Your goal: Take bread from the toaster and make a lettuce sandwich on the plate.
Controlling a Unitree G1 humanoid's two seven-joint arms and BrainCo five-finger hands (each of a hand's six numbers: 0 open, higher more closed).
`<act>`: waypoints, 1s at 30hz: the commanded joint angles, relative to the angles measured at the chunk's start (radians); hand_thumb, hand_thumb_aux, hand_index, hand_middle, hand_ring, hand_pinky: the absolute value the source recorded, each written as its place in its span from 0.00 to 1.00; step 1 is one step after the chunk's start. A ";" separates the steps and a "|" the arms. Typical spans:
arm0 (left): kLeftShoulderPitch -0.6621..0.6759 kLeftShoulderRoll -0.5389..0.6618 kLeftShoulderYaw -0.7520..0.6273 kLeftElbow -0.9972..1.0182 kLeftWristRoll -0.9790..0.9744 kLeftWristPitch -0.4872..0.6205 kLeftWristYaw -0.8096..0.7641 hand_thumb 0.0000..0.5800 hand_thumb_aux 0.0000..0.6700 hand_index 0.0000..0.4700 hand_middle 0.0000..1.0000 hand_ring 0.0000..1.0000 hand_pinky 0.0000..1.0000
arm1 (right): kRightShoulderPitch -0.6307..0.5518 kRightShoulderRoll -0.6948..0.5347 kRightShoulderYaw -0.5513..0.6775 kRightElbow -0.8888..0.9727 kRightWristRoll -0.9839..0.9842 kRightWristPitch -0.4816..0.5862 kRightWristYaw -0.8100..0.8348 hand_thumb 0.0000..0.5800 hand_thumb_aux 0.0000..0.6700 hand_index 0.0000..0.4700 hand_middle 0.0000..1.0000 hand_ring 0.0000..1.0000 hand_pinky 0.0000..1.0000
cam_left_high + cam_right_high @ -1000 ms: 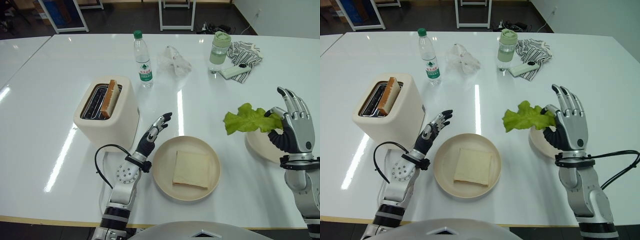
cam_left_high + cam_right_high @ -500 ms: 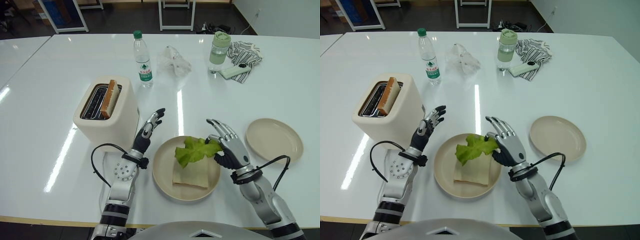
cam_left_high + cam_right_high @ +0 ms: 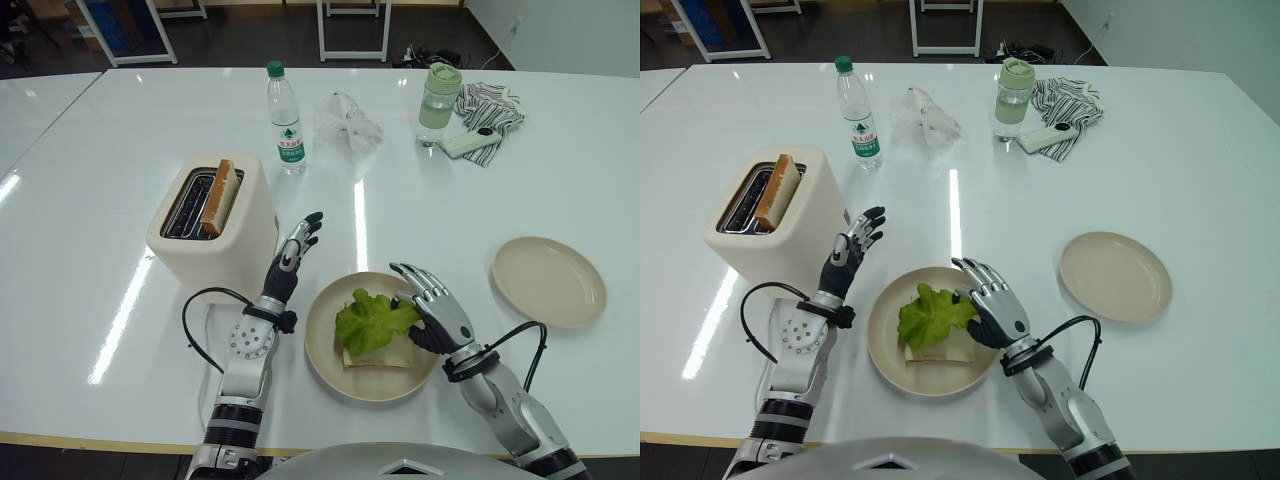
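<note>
- The white tabletop (image 3: 480,200) carries everything.
- The cream toaster (image 3: 215,255) stands to my left, and my left arm's black cable (image 3: 192,318) loops in front of it.
- The plate (image 3: 322,362) I am building on sits straight ahead, just right of the toaster.
- A second plate (image 3: 548,281) of the same cream colour lies well off to my right.
- My left hand (image 3: 290,260) is raised between the toaster and the near plate, fingers straight and pointing away from me, with nothing in it.
- My right hand (image 3: 432,318) is over the right side of the near plate, its fingers pinched on the right edge of the lettuce.
- The lettuce (image 3: 365,322) lies spread on top of the bread slice (image 3: 378,358) on the near plate, so only the front edge of the bread peeks out.
- A second slice of toast (image 3: 218,195) stands in the right-hand slot of the toaster, its top above the rim (the other slot looks dark to me).
- At the far side stand a water bottle (image 3: 287,120) with a green cap and a pale green tumbler (image 3: 438,102).
- A crumpled clear bag (image 3: 348,122) lies between those two, and a striped cloth (image 3: 490,108) lies just right of the tumbler.
</note>
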 commanded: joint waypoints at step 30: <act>-0.003 -0.004 -0.008 0.018 0.008 0.023 -0.002 0.00 0.00 0.00 0.00 0.00 0.00 | 0.041 -0.052 0.033 -0.017 -0.139 0.071 -0.023 0.80 0.55 0.55 0.00 0.00 0.00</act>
